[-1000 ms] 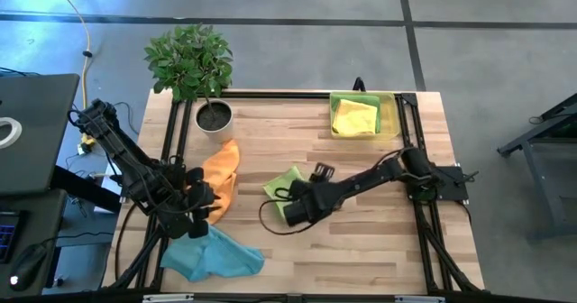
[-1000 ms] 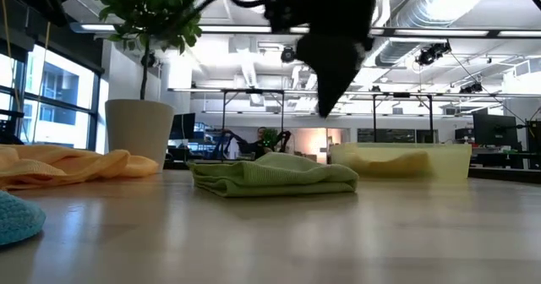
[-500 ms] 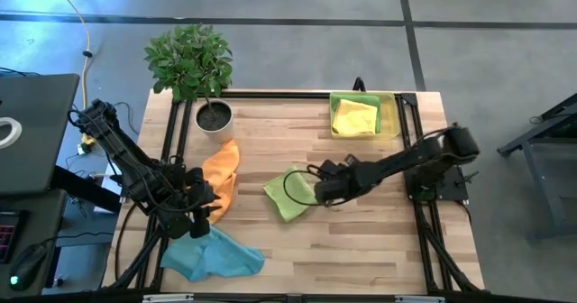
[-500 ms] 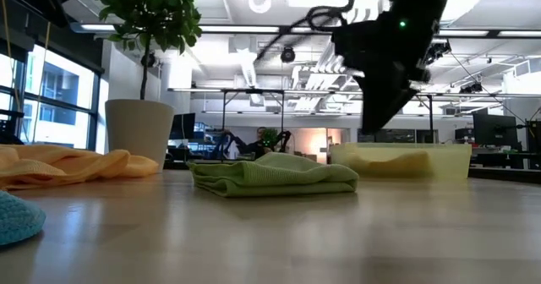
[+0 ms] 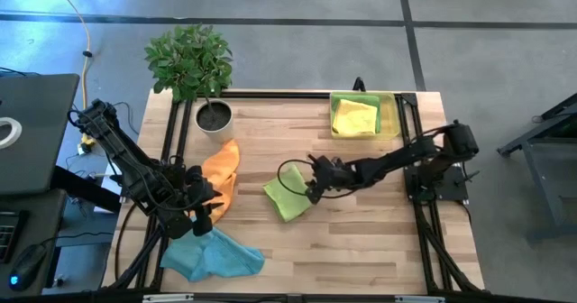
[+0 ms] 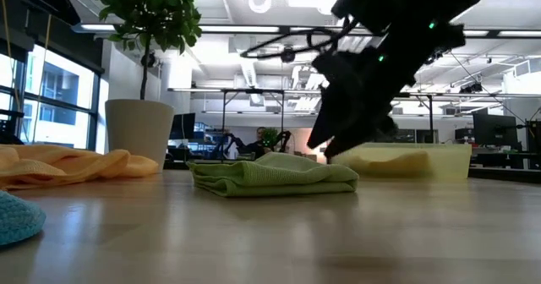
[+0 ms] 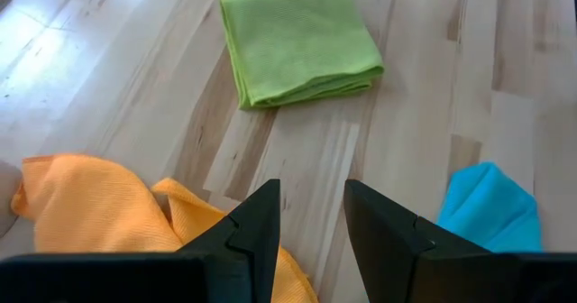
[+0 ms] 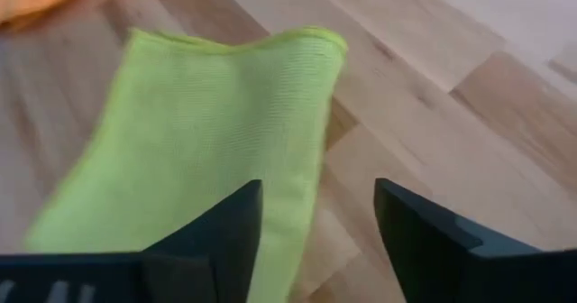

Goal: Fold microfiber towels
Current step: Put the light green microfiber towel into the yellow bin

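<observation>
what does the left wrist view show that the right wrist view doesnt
Only the left wrist view shows the blue towel, the whole folded green towel lying flat and apart from the others, and the left gripper open over bare wood between orange and blue.

Only the right wrist view shows the right gripper, open just above the green towel's edge, with that cloth close up.

Both show the green towel, a piece of the orange towel and the wooden table.
</observation>
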